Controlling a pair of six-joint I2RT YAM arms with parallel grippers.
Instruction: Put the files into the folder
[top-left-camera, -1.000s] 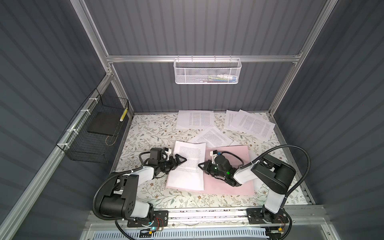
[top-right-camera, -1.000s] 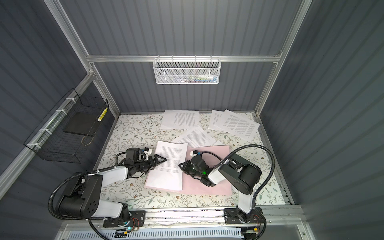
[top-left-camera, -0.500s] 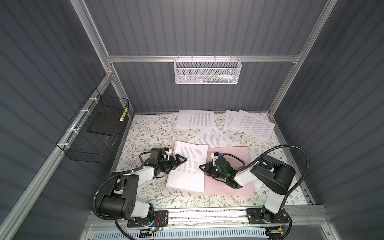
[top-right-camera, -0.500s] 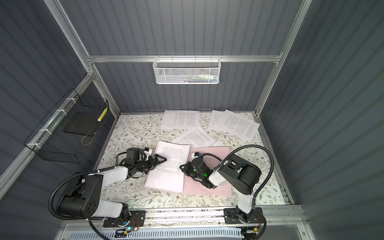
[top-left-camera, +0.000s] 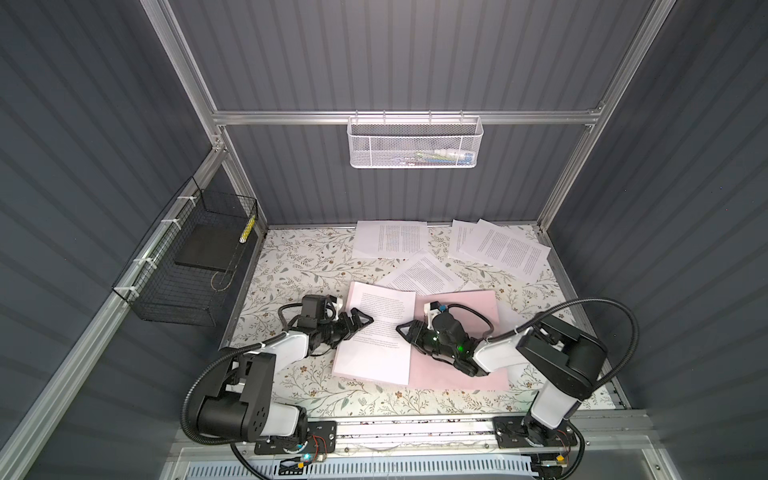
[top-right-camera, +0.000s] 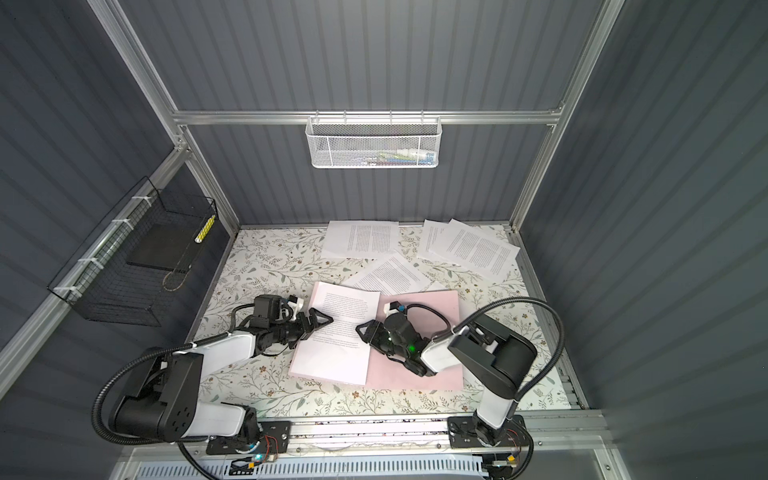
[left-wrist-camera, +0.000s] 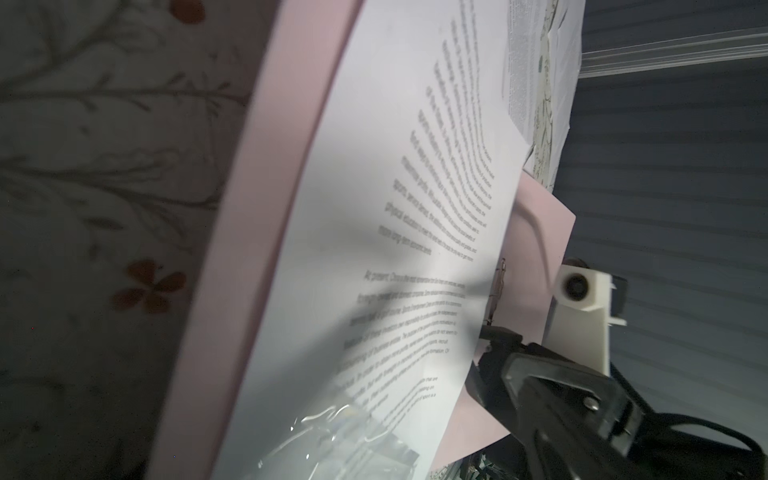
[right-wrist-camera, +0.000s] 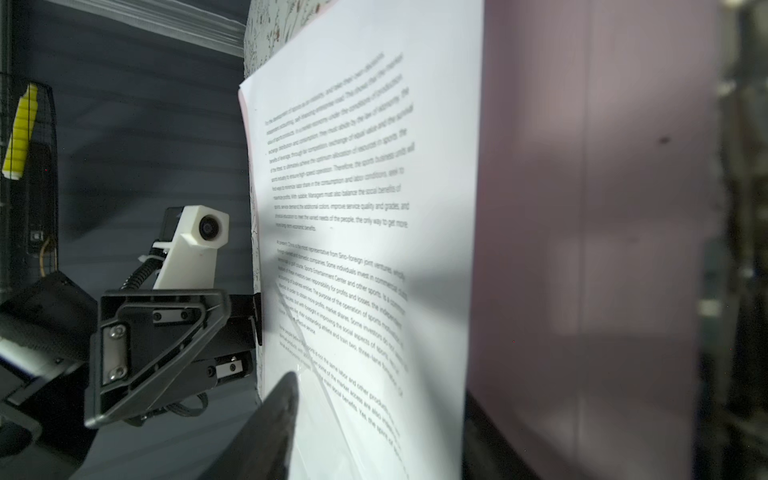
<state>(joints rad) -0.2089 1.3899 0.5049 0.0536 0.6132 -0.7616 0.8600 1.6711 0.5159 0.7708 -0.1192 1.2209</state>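
— While both arms crowd the middle of the table (top-left-camera: 299, 266), what have we got?

— One sheet (top-left-camera: 376, 345) lies print side up on the left half of the open pink folder (top-left-camera: 465, 307). The folder is flat on the table, near the front.

— And the grippers?

— The left gripper (top-left-camera: 360, 325) sits at the sheet's outer edge, jaws spread wide, gripping nothing I can make out. The right gripper (top-left-camera: 405, 331) is at the opposite edge, by the spine, over the folder's bare half. Its jaws are opening, not pinching the paper.

— So which step is this?

— I'd call it seating a sheet: squaring it to the spine. The left wrist view shows the metal fastener clip (left-wrist-camera: 496, 291) just beside the paper's edge.

— How far along?

— Early, by my reckoning. The loose files (top-left-camera: 503, 249) lie along the back of the table, well apart from the grippers, and the nearest page (top-left-camera: 424, 274) is just behind the folder.

— Next move?

— Probably back both grippers off without dragging the seated sheet, then go for that nearest page. Thin paper flat on a table gives a jaw little to bite on. It likely needs an edge teased up first, with the other gripper steadying what's already filed.
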